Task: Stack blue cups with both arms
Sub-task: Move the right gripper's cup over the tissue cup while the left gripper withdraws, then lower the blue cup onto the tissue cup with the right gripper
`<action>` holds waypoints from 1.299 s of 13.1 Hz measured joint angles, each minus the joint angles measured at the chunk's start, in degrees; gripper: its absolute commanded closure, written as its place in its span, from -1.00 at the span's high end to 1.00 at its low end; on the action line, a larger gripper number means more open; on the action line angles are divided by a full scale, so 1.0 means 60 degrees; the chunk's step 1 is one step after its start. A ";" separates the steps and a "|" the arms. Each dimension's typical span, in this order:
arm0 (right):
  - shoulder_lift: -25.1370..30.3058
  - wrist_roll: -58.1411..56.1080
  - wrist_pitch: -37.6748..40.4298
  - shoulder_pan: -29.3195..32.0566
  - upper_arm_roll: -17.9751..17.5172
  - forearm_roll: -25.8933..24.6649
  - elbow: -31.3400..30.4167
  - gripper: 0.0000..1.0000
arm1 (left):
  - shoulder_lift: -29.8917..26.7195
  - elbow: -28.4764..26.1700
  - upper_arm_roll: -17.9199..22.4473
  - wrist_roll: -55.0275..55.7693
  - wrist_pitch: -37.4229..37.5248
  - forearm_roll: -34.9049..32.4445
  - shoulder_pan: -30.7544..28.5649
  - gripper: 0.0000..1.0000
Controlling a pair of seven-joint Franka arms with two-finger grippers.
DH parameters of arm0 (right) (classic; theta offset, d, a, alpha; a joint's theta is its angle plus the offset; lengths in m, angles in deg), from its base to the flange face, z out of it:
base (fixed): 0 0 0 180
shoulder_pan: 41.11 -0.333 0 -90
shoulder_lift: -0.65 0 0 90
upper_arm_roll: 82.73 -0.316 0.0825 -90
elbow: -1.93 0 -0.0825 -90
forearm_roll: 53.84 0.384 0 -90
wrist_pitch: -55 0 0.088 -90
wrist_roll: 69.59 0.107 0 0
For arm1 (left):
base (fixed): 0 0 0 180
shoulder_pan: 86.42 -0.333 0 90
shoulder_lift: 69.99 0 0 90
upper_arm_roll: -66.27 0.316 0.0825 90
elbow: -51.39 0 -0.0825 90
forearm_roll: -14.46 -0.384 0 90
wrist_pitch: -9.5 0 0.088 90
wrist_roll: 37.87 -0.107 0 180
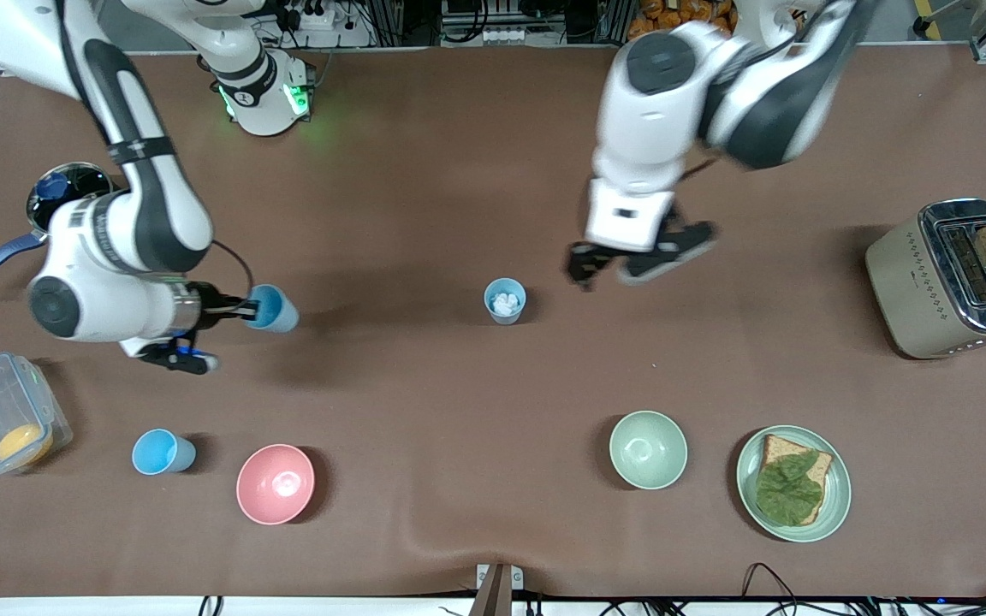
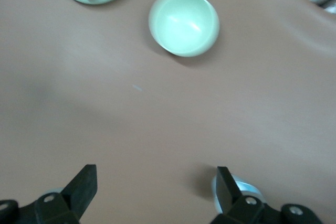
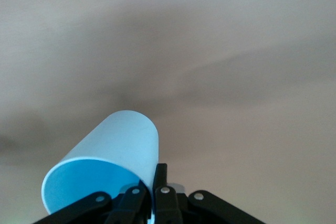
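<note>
You had even overhead light; soft shadows lay beside the pink bowl [image 1: 276, 483]. The left arm [image 1: 698, 111] was motion-blurred, and the left wrist view was soft.

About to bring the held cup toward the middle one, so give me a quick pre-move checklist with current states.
1. Right gripper shut on held blue cup, pinching its rim: ok.
2. Held cup upright: not ok, tilted sideways.
3. Left gripper open, over bare table beside middle cup: ok.
4. Middle cup empty for stacking: not ok, something white inside.
5. Third cup upright beside pink bowl: ok.
</note>
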 measured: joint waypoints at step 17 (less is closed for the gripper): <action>-0.1827 0.6274 -0.1765 -0.5493 0.0018 0.0940 0.2552 -1.00 | -0.1236 0.1387 0.2059 -0.7288 0.2659 0.1820 -0.2361 1.00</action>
